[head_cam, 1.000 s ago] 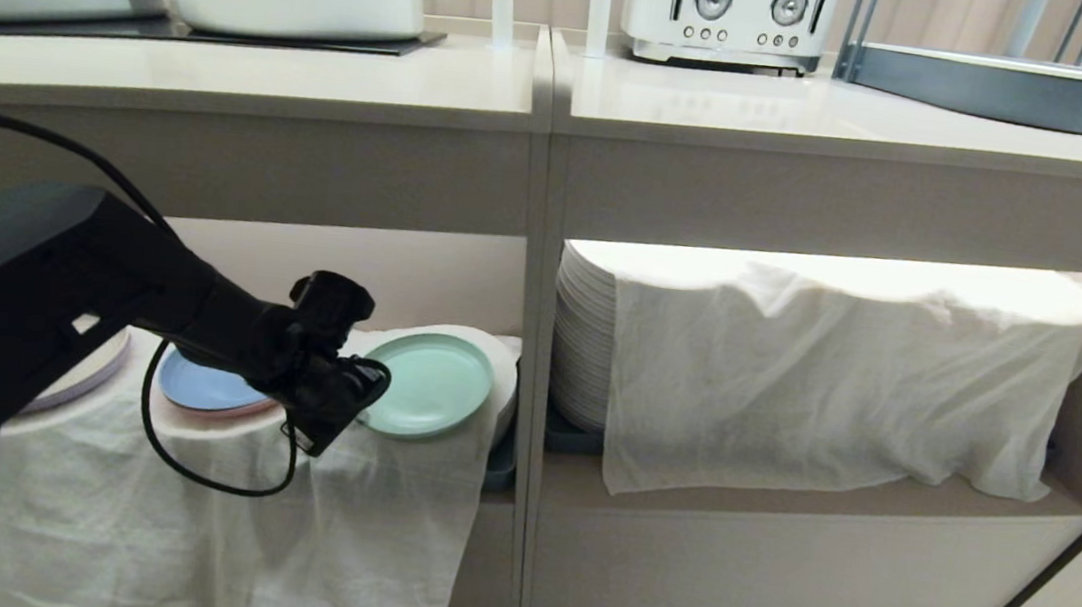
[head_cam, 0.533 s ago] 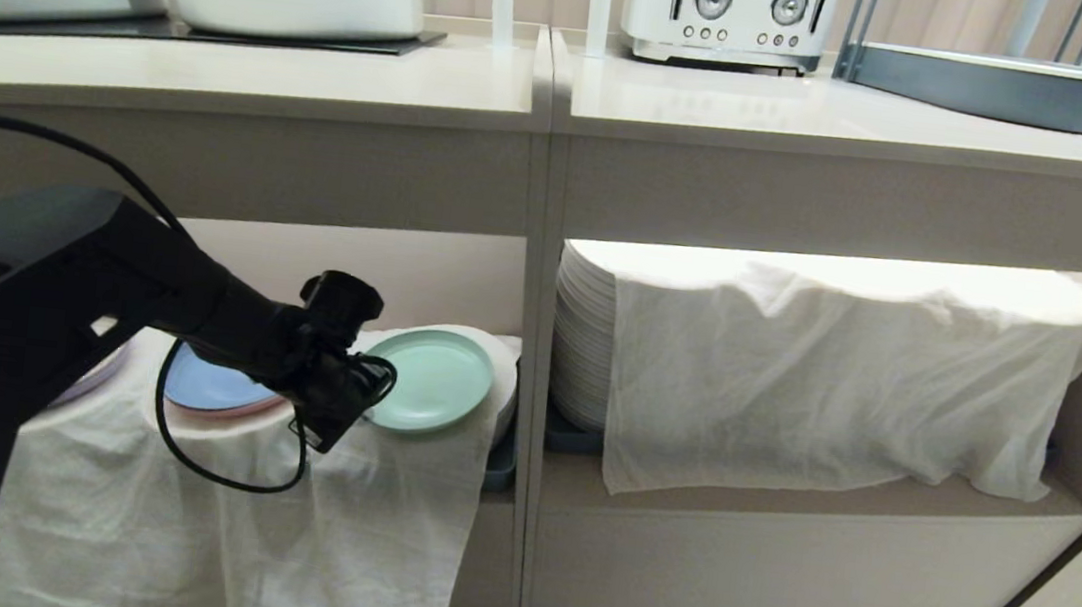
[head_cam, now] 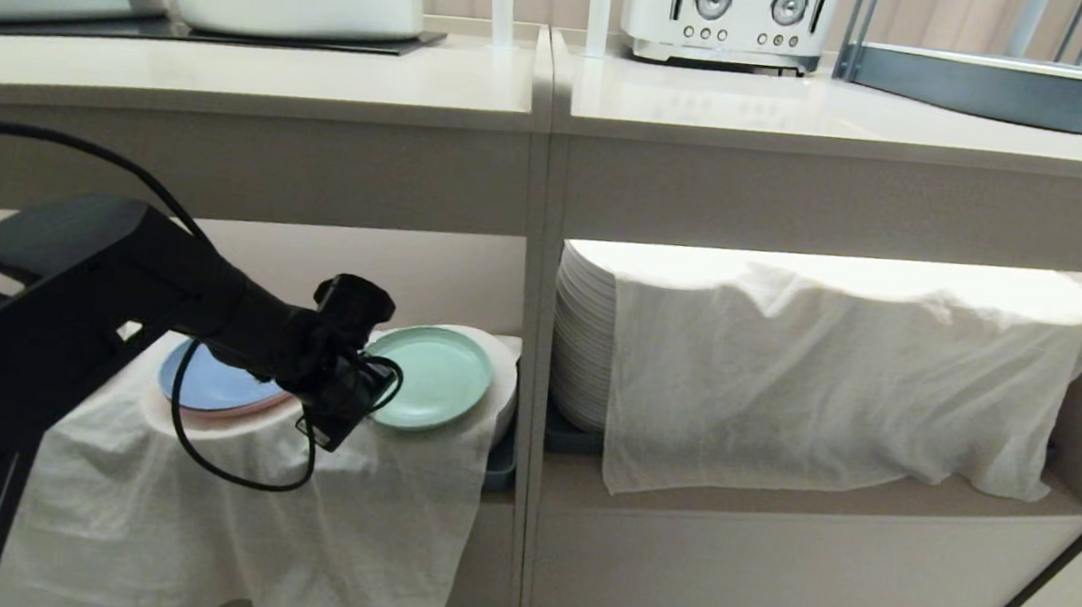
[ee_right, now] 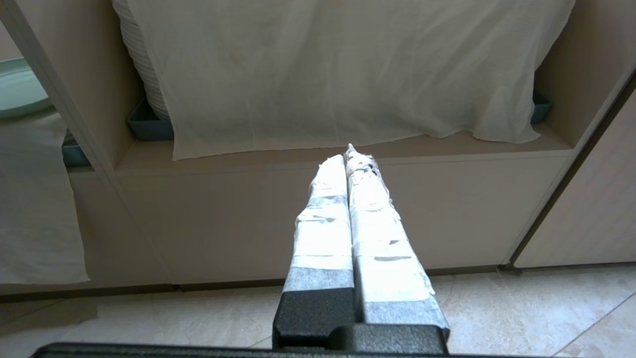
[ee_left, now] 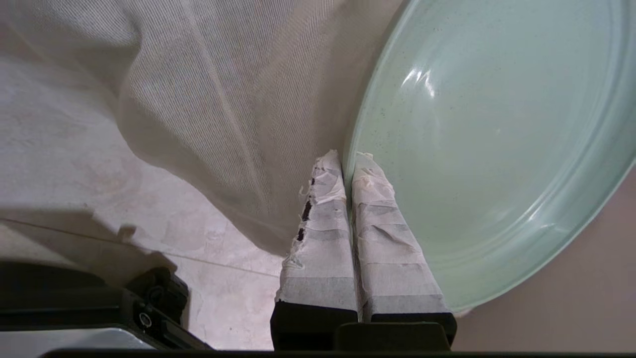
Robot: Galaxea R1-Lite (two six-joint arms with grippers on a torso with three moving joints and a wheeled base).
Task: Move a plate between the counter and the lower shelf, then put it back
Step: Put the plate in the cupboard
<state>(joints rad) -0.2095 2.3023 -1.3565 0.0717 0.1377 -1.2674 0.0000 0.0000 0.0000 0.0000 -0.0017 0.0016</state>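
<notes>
Plate (head_cam: 437,388) sits on cloth-draped stack in lower shelf (head_cam: 812,498), left bay, under bench (head_cam: 224,69); blue plate (head_cam: 205,387) just beside it to the left. White cloth (head_cam: 258,505) hangs down the front over the stack. Left gripper (head_cam: 368,396) is at plate's near-left edge, pinched on the rim: in wrist view one finger lies on top of plate (ee_left: 487,149), the other under the rim, jaws nearly together w/ only the rim between. Right gripper (ee_right: 350,159) parked low, facing right bay, jaws together, holding nothing.

Step in hand, I'd judge: sliding plate back into place on the stack. To do it well: keep pinch firm, plate approx level, ease it down and in onto the stack w/o snagging fabric or bumping blue plate, mind the bench's thick front edge on the way in, then let go.
</notes>
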